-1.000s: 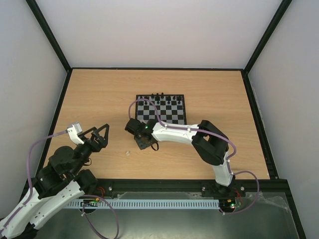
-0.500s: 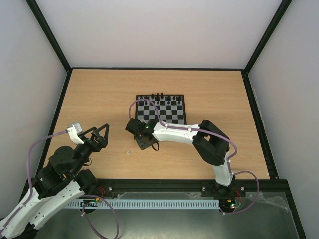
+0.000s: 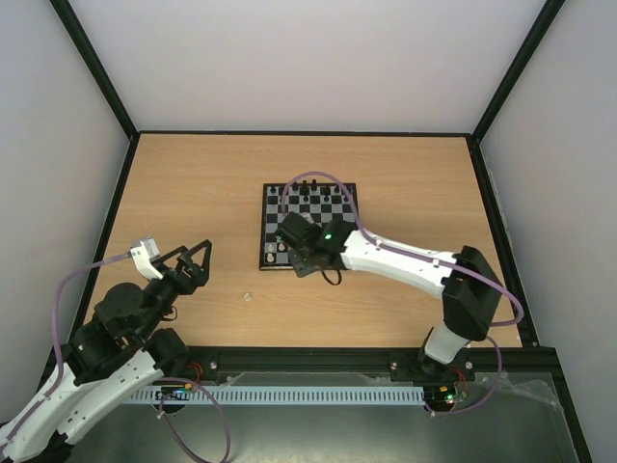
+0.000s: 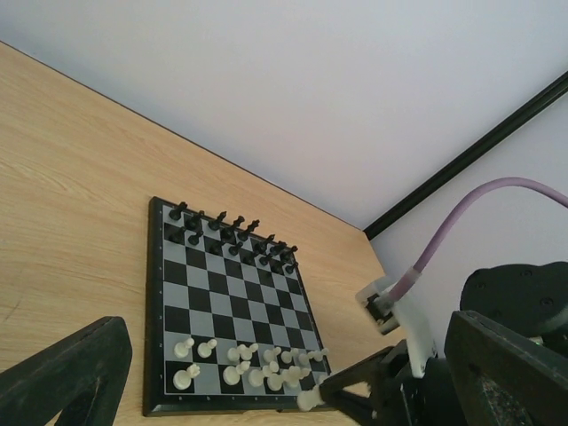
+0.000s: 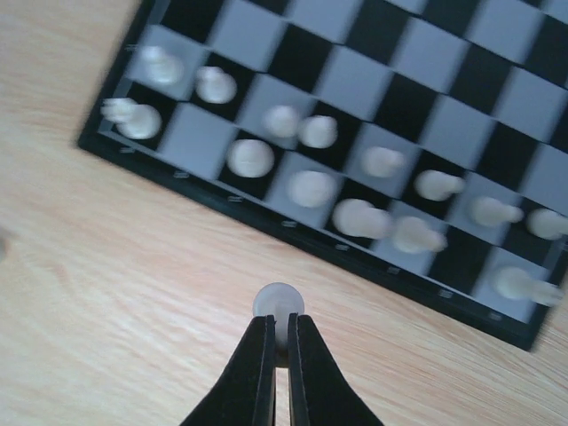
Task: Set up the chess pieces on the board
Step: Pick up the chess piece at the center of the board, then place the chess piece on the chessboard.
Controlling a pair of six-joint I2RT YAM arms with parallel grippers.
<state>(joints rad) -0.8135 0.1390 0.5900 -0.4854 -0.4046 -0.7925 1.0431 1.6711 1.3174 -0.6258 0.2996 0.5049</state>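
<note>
Between the right fingers [image 5: 258, 373], a whitish piece [image 5: 279, 303], base hidden

Legible text across my remote views: none.
- board [image 5: 235, 200], near border: faint pale marks along the edge, too blurred for me to read.
- white tag [image 3: 145, 252], top view: I can make out no lettering.

The table [image 3: 193, 183] looks matt wood-grain — the board [image 5: 417, 44] smooth, the chess pieces [image 5: 251, 158] opaque off-white and black plastic.
</note>
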